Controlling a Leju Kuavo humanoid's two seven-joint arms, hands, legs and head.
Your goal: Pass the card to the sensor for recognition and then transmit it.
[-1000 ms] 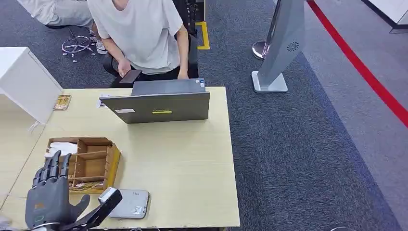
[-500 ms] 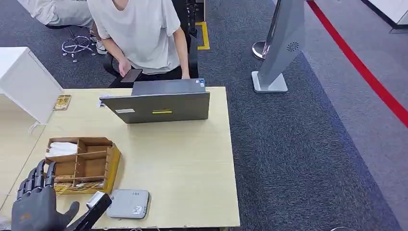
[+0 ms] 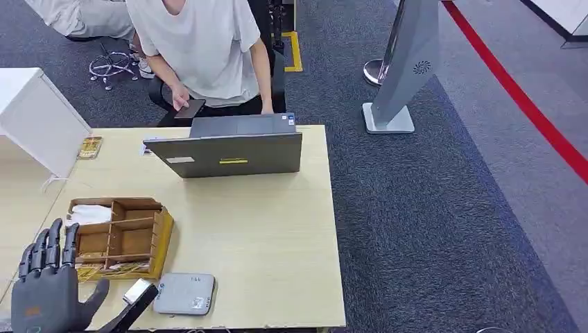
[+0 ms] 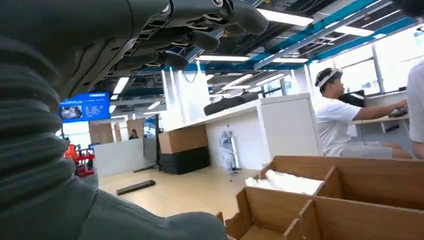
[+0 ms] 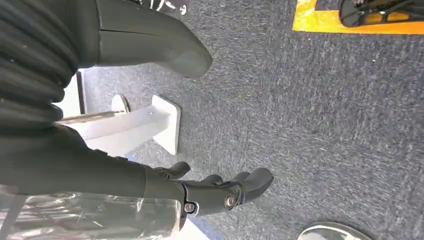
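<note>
The wooden organizer box point(image 3: 161, 239) stands at the table's near left, with thin cards point(image 3: 111, 267) lying in its front compartment and white items point(image 3: 90, 214) in its back one. A flat grey sensor point(image 3: 184, 293) lies just right of it by the near edge. My left hand point(image 3: 45, 291) hovers at the near left corner beside the box, its fingers point(image 3: 52, 244) spread upward and holding nothing. In the left wrist view the fingers point(image 4: 200, 37) hang above the box's dividers point(image 4: 320, 200). My right hand point(image 5: 220, 190) hangs over the carpet, empty, fingers loosely extended.
A person point(image 3: 201, 48) sits behind the open laptop point(image 3: 229, 154) at the table's far side, holding a phone point(image 3: 188, 109). A small card point(image 3: 89, 147) lies at the far left near a white cabinet point(image 3: 35, 118). A grey kiosk stand point(image 3: 405, 69) is on the carpet to the right.
My left hand has drawn back from over the organizer toward the near left corner, still open. The sensor and box have not moved.
</note>
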